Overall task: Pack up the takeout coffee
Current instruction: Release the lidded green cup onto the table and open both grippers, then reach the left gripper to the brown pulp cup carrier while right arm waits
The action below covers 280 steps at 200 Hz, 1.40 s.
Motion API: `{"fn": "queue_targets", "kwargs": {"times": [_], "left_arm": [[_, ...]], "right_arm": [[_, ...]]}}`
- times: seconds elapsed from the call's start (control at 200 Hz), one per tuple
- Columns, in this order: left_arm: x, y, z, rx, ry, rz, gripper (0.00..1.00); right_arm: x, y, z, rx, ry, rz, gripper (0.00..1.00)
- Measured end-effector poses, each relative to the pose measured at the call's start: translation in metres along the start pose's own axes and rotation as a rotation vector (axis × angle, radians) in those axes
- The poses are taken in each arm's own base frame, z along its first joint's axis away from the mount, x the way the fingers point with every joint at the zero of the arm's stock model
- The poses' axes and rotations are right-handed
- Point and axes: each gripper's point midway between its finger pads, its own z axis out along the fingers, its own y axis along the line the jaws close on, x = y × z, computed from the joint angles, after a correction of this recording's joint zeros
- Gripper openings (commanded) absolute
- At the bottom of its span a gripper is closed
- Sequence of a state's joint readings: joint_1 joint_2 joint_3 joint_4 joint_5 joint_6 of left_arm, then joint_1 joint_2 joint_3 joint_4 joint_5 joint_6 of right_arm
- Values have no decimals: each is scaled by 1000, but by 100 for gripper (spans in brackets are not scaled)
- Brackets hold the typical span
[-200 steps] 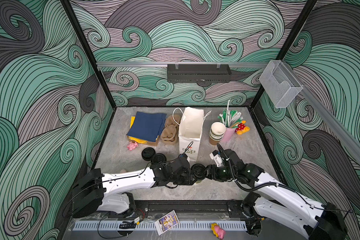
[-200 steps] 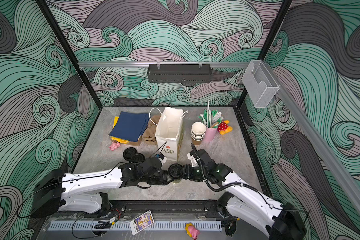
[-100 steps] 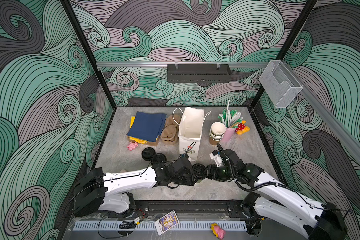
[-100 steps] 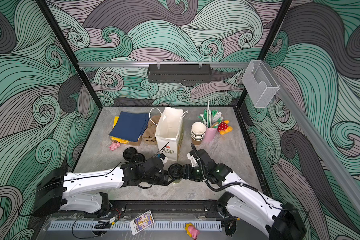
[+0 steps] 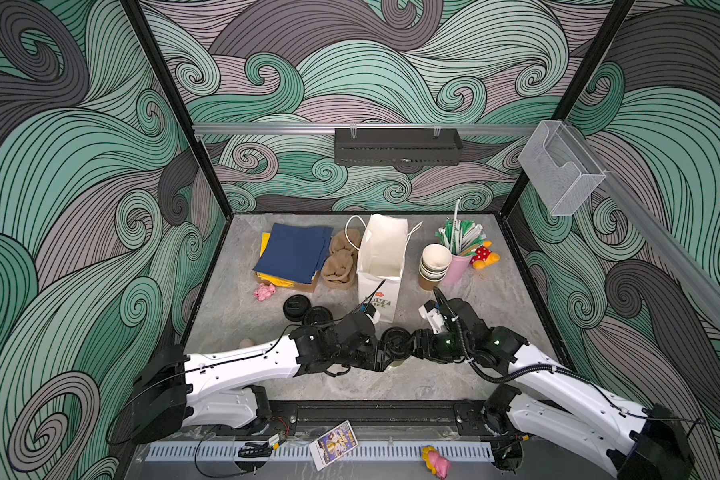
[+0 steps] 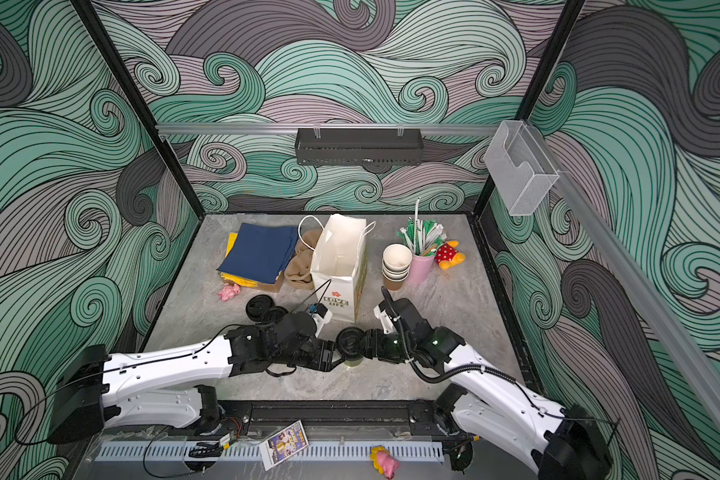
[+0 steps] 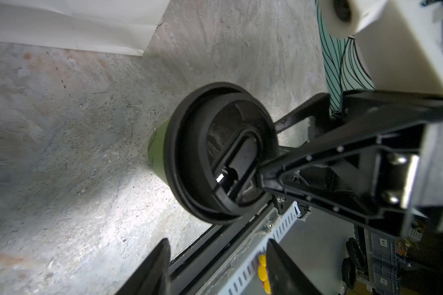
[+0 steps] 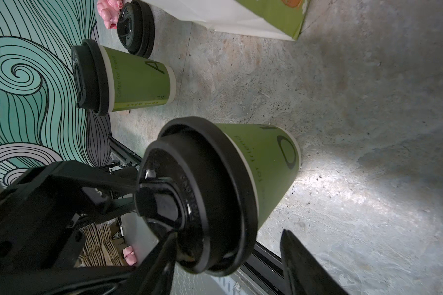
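Note:
A green paper cup (image 8: 266, 163) with a black sip lid (image 8: 210, 194) stands near the table's front edge, seen in both top views (image 5: 395, 340) (image 6: 350, 340). My right gripper (image 8: 228, 263) is open and straddles the lid's rim: one finger lies over the lid's top, the other stands clear of the cup's side. My left gripper (image 7: 218, 265) is open with nothing between its fingers, its tips at the lid (image 7: 215, 153) from the opposite side. A second lidded green cup (image 8: 136, 79) stands further left (image 5: 317, 316), beside a stack of black lids (image 5: 296, 307).
An open white paper bag (image 5: 381, 257) stands behind the grippers. Right of it are stacked empty cups (image 5: 433, 266), a pink cup of straws (image 5: 460, 266) and a red toy (image 5: 483, 255). Left of it are brown carriers (image 5: 341, 262), blue napkins (image 5: 294, 253) and a pink toy (image 5: 265, 292).
The left gripper's jaws have opened wider at the lid. The left arm has shifted and its gripper has risen a little; the right arm and the cup have hardly moved.

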State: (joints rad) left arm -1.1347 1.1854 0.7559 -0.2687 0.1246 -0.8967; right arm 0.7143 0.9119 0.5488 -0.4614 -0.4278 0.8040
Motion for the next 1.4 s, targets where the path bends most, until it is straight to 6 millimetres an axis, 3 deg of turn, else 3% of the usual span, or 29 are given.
{"fn": "queue_targets", "kwargs": {"times": [0.235,0.355,0.445,0.6,0.69,0.815,0.936,1.181,1.401], "left_arm": [[-8,-17,-28,74,-57,78,66],[-17,-17,-47,70,-124,115,66],[-31,-11,-73,34,-216,121,67],[-80,17,-138,-132,-425,31,67],[-102,51,-177,-280,-534,-43,67],[-118,97,-200,-457,-575,-107,66],[-134,128,-194,-547,-516,-130,63],[-196,184,-146,-472,-346,-177,56],[-264,201,-109,-330,-256,-138,53]], "right_arm": [[-1,6,-12,-21,-39,-27,76],[-6,15,-23,-46,-75,-58,75],[-11,20,-35,-44,-125,-89,72],[-22,24,-68,-39,-283,-134,66],[-29,23,-87,-33,-382,-147,62],[-34,10,-102,27,-470,-130,61],[-37,-3,-107,97,-499,-107,60],[-41,-12,-109,173,-496,-92,59],[-40,-15,-108,197,-488,-99,59]]}}
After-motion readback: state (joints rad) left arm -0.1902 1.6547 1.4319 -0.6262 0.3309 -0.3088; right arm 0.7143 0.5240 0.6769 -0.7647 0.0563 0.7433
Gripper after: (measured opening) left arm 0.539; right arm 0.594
